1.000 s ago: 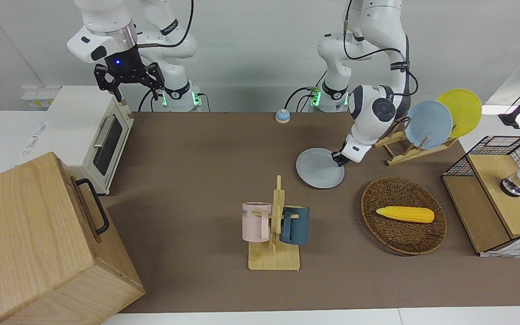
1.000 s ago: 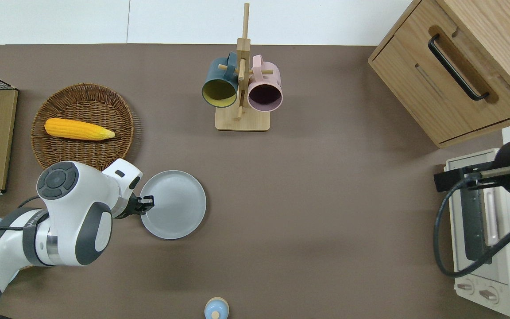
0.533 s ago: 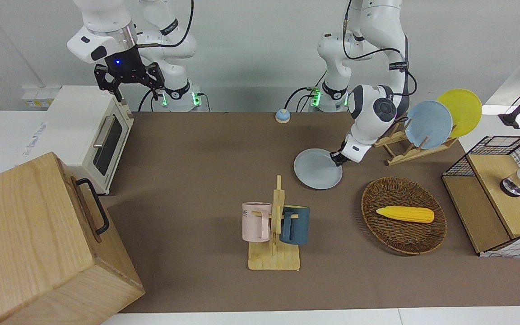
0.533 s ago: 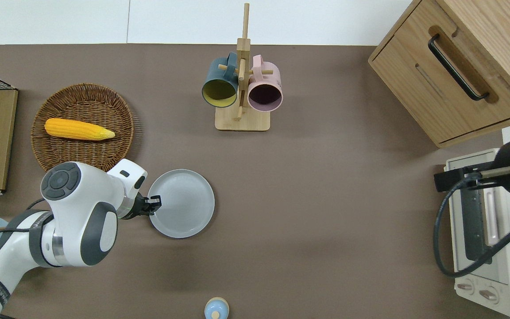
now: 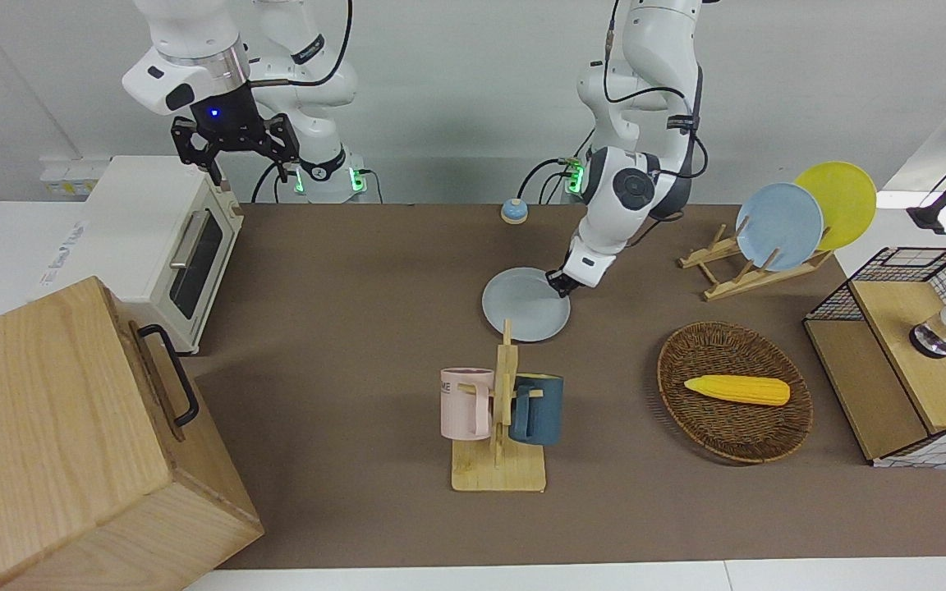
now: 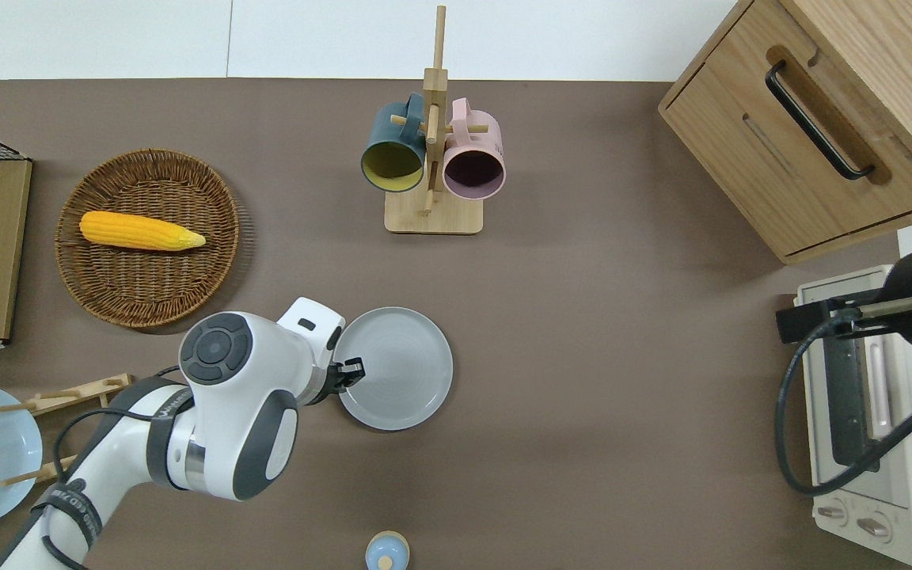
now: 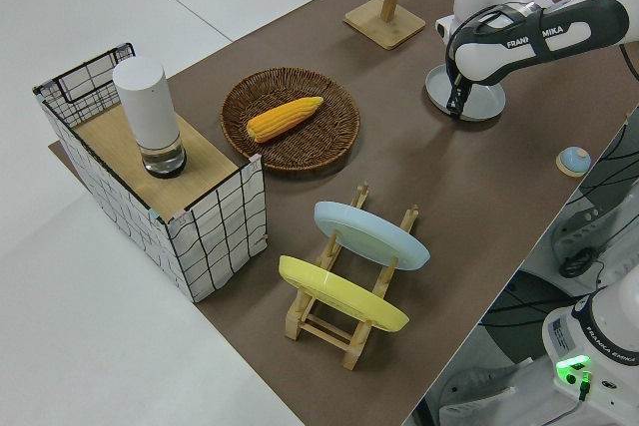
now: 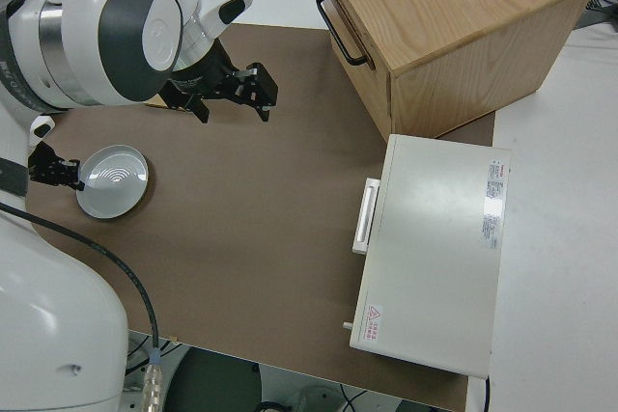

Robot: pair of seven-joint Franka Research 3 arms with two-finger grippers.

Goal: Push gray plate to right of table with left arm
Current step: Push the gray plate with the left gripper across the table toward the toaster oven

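The gray plate (image 5: pixel 522 308) (image 6: pixel 404 372) lies flat on the brown table (image 5: pixel 358 271), about mid-table and a little nearer to the robots than the mug rack. It also shows in the left side view (image 7: pixel 481 105) and the right side view (image 8: pixel 116 182). My left gripper (image 5: pixel 560 284) (image 6: pixel 351 370) is down at table height with its fingers shut. It touches the plate's rim on the side toward the left arm's end of the table. My right gripper (image 5: pixel 235 150) (image 8: pixel 228 96) is open, empty and parked.
A wooden mug rack (image 5: pixel 499 472) (image 6: pixel 432 218) holds a pink and a blue mug. A wicker basket (image 5: pixel 670 353) holds a corn cob. A plate rack (image 5: pixel 748 275) bears a sky-blue and a yellow plate. A toaster oven (image 5: pixel 153 238), wooden cabinet (image 5: pixel 71 443), wire crate (image 5: pixel 916 353) and small blue bell (image 5: pixel 514 211) stand around.
My left gripper has slid the gray plate along the table toward the right arm's end, away from the basket and plate rack. The right arm has not moved.
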